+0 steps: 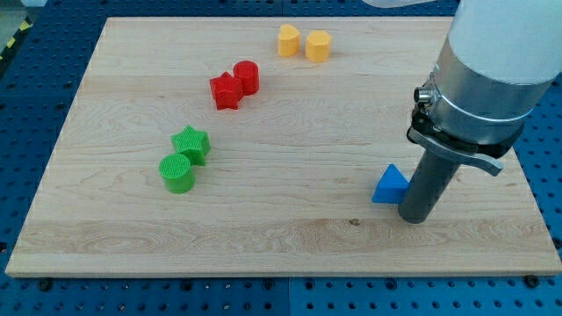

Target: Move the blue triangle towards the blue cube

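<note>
Right now my tip (414,217) rests on the board (290,237) at the view's lower right, and the blue triangle (390,185) sits just beside it on the view's left — touching or nearly so; I cannot tell which. No jaws belong to this rig, so nothing opens or closes; the rod is a plain dark grey cylinder, matte, hanging from a metal collar under a pale housing.

The triangle is a small solid wedge with sharp edges. No blue cube shows anywhere in the view.

Well off to the view's left of my tip lie a green star (191,143) and a green cylinder (177,173), close together, both with fine ribbed tops. Farther up and left of my tip, a red star (226,91) sits against a red cylinder (247,77), ribbed the same way. Near the view's top, above and left of my tip, two yellow blocks stand side by side — the left yellow block (288,40) and the right yellow block (318,45); their exact shapes are hard to make out.

The board is pale wood with long grain lines, lying on a blue perforated surface (35,96). No writing or labels can be read.
</note>
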Robot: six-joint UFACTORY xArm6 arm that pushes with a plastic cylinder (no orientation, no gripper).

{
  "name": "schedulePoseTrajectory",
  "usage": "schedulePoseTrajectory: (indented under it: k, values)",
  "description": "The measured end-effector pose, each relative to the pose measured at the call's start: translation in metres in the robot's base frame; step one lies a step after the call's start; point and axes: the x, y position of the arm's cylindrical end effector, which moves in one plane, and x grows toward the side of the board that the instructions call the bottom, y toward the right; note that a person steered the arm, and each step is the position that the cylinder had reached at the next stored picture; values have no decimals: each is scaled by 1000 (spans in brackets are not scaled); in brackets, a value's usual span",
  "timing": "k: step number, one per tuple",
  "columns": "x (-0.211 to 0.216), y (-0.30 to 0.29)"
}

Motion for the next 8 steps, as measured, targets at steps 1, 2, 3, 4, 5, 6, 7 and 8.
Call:
schedulePoseTrajectory:
  k: [1, 2, 3, 4, 5, 6, 7, 8]
  values:
    - [0, -20]
    - [0, -24]
    - [-3, -28]
    - [-14, -32]
    - [-21, -32]
    - [-24, -28]
    - [-38, -12]
    - [-59, 4]
